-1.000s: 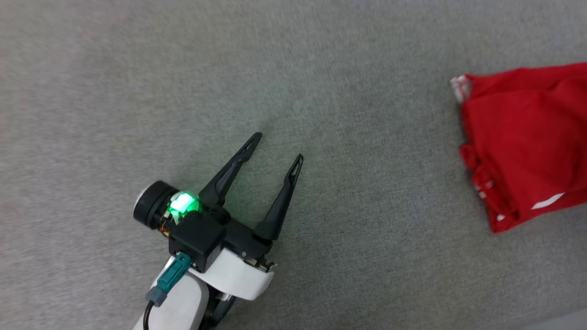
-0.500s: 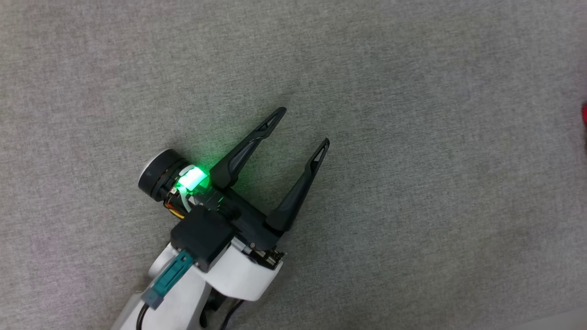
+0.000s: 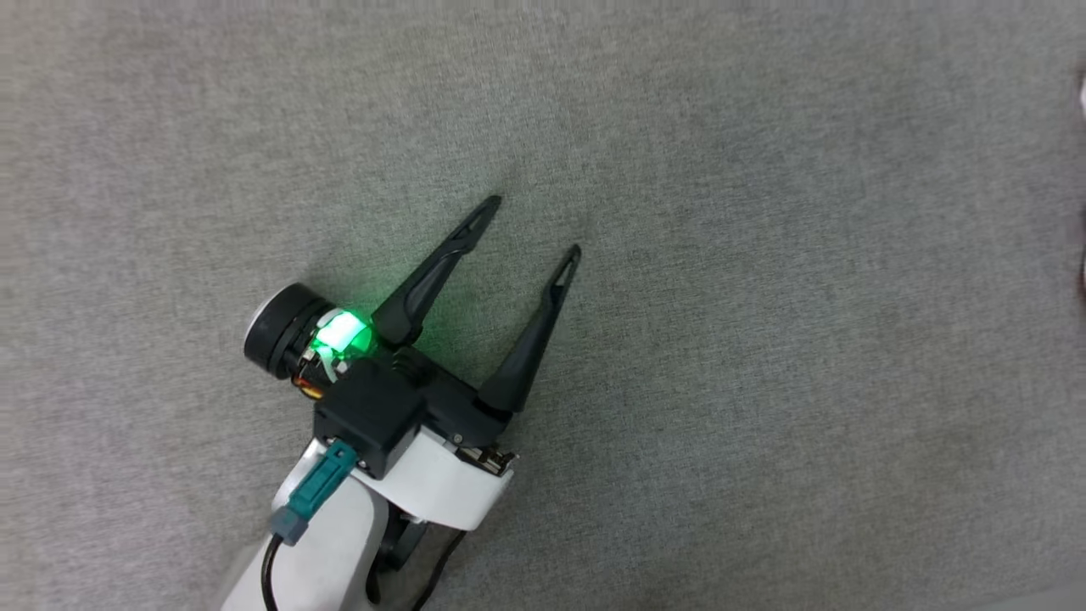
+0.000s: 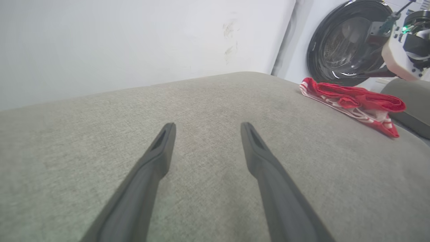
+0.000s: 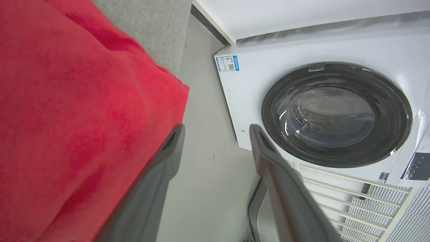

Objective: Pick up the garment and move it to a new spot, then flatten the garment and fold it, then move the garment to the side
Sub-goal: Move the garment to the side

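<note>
1. Left gripper (image 3: 534, 226), lower centre of the head view: two dark fingers spread wide, nothing between them, over the bare grey surface (image 3: 764, 382).
2. Right gripper (image 5: 217, 127), bottom centre of the right wrist view: fingers apart. The gap shows floor and appliance beyond, so it grips nothing.
3. The garment (image 5: 67, 117) fills the left half of that frame as plain red cloth, close against the left-hand finger. Contact cannot be told.
4. Left wrist view, upper right: the garment (image 4: 352, 101) lies as a flat folded bundle, red with white striped trim at its lower edge. It sits near the far rim of the grey surface, well apart from the left gripper.
5. Handling, as a judgement: soft, light and limp, not fragile. Folds will likely slip open if only the top layer is pinched. Best hold looks like the thick folded edge, all layers taken together, ideally one gripper at each end so it stays flat.
6. Farthest: washing machine (image 5: 336, 114) with its dark round door, at right, and a white wall (image 4: 100, 40) at upper left of the left wrist view.
</note>
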You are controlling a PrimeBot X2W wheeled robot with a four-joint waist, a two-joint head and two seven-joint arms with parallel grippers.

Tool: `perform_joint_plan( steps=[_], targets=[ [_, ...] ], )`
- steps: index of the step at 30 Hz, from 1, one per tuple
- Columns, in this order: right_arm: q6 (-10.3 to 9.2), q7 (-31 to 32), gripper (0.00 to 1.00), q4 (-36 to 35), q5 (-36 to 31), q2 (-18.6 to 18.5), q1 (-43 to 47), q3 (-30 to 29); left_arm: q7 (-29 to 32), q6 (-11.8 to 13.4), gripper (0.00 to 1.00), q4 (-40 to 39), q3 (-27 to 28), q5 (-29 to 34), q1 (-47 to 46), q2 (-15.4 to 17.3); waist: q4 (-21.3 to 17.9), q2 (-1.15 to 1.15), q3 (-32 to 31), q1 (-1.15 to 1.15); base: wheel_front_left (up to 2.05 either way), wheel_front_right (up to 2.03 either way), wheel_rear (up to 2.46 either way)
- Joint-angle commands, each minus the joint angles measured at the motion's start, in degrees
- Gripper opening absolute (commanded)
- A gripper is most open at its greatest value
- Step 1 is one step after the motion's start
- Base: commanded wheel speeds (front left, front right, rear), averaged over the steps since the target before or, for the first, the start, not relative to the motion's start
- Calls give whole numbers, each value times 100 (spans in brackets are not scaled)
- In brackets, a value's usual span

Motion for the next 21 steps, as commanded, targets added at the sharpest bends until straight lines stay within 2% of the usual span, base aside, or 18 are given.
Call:
perform_joint_plan(
  steps=[1, 4, 8, 12, 16, 21],
  targets=[
    [-11, -48, 100, -107, -24, 75, -129, -39, -10, 8, 100, 26, 56, -55, 115, -74, 40, 0, -253, -1, 0, 0, 0],
    [-11, -224, 100, -371, -167, 204, -264, -226, -10, 7, 100, 95, 220, -146, 243, -192, 78, 0, -579, -1, 0, 0, 0],
    [-9, -521, 100, -752, -148, 721, -215, -515, -10, 16, 100, 162, 617, -200, 435, -331, 209, 0, -1098, -1, 0, 0, 0],
    [-10, -847, 100, -1282, 43, 1332, 42, -566, -10, 43, 100, 203, 1082, -203, 692, -438, 365, 0, -1609, -1, 0, 0, 0],
    [-9, -1262, 100, -1847, 57, 1860, 415, -370, -10, 89, 100, 179, 1588, -231, 1027, -555, 514, 0, -2087, -1, 0, 0, 0],
    [-9, -1652, 100, -2374, 194, 2691, 1046, -309, -10, 93, 100, 221, 1865, 73, 1360, -453, 738, 0, -2525, -1, 0, 0, 0]
  ],
)
